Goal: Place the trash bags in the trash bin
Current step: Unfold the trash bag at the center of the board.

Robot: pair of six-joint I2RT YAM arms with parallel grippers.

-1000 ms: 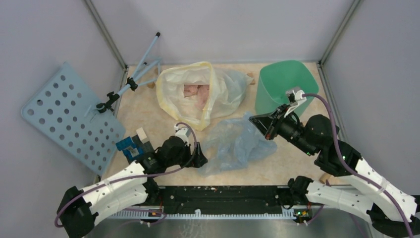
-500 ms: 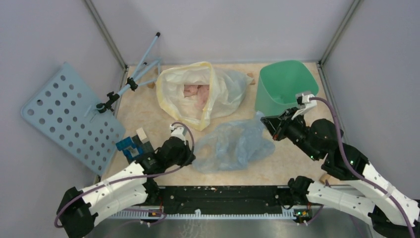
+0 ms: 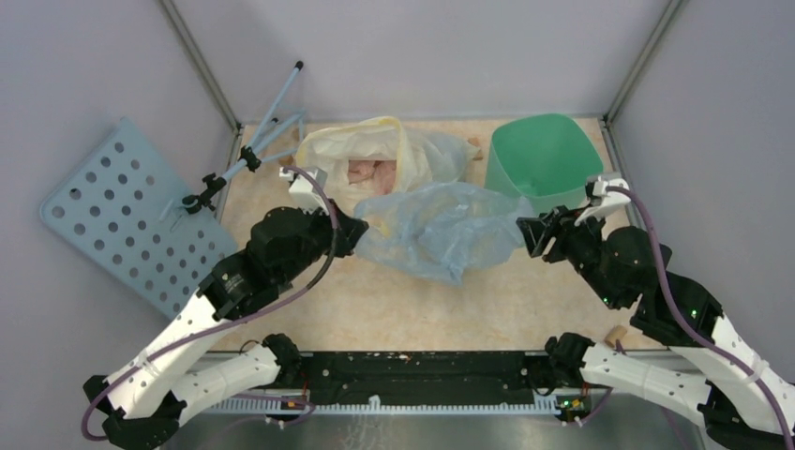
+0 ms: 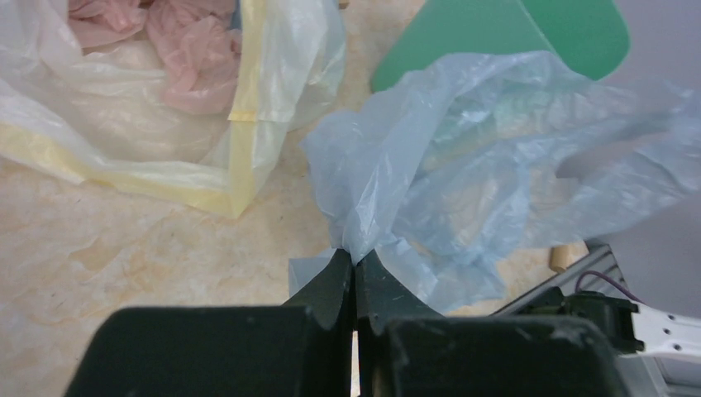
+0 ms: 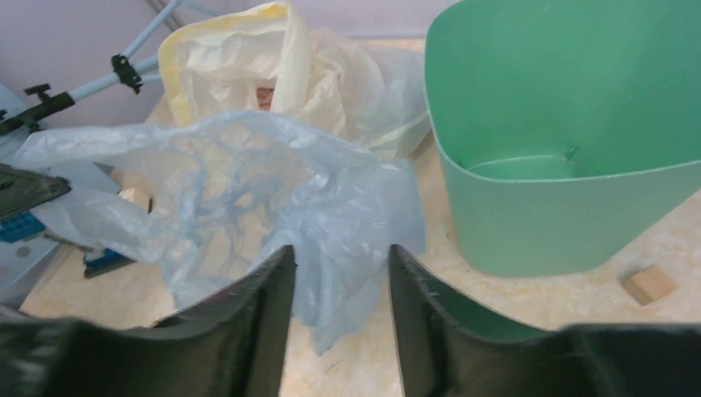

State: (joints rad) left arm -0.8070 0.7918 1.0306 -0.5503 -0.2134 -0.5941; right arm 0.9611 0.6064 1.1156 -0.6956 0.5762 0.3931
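**Blue bag pinched at one corner**

The left gripper [image 4: 355, 285] has its jaws pressed together on a corner of the blue bag [image 3: 441, 230]. The right gripper [image 5: 340, 285] has its jaws spread, with the bag's edge just ahead. A white bag [image 3: 427, 155] lies behind, and the green bin [image 3: 562, 183] stands to the right.

Soft, even light falls from above, and the worktop [image 3: 375, 309] is bright, with only weak shadows. The top view is sharp. In the wrist views the left fingers [image 4: 326, 289] and the right fingers [image 5: 256, 314] are dark and out of focus. The pale-blue bag [image 4: 463, 165] is smeared at its right side.
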